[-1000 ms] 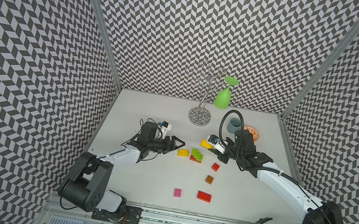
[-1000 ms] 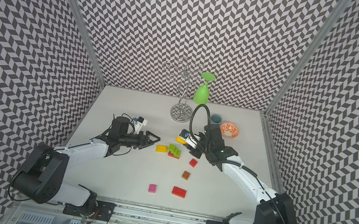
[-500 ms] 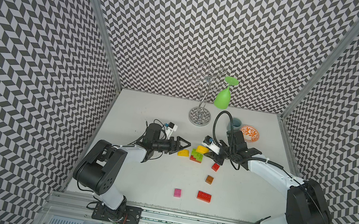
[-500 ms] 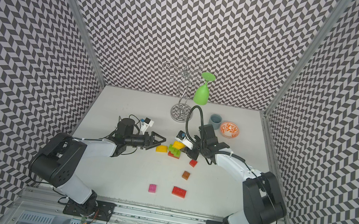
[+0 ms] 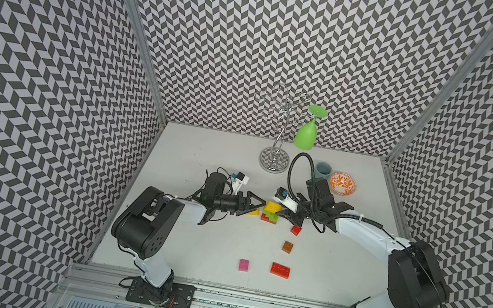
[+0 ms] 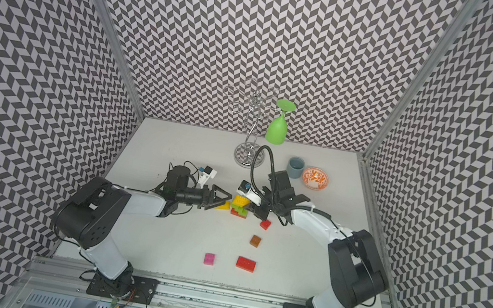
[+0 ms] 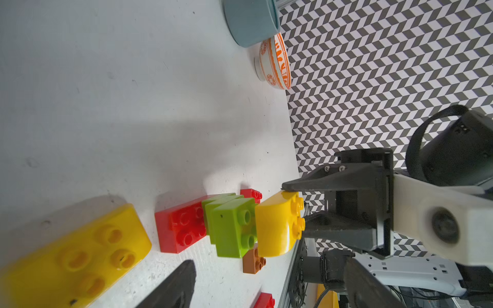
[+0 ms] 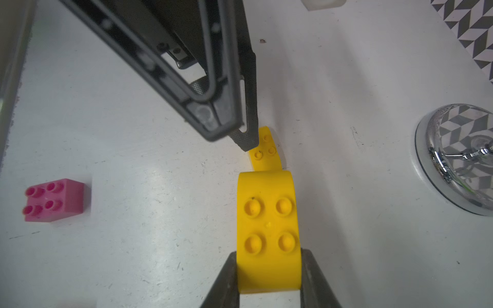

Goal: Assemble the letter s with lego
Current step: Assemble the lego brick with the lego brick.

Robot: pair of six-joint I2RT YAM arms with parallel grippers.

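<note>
- Two yellow rounded bricks are in play; the right gripper is clamped on the held yellow brick by its flat sides, studs up, which leaves its underside free to seat.
- In the left wrist view the held brick sits right against the top of the green bricks, which stand on a long red brick; I cannot tell whether it is pressed home; it looks meant as a curve of the S.
- The left gripper has its jaws spread wide and grips nothing; the second yellow brick lies flat on the table, just beside the stack and under those jaws; the arm seems placed to take that brick or to brace the stack.
- Four bricks lie loose nearer the front, well apart from each other: the small red brick, the brown brick, the pink brick and the other long red brick; by my reading the letter is less than half built.
</note>
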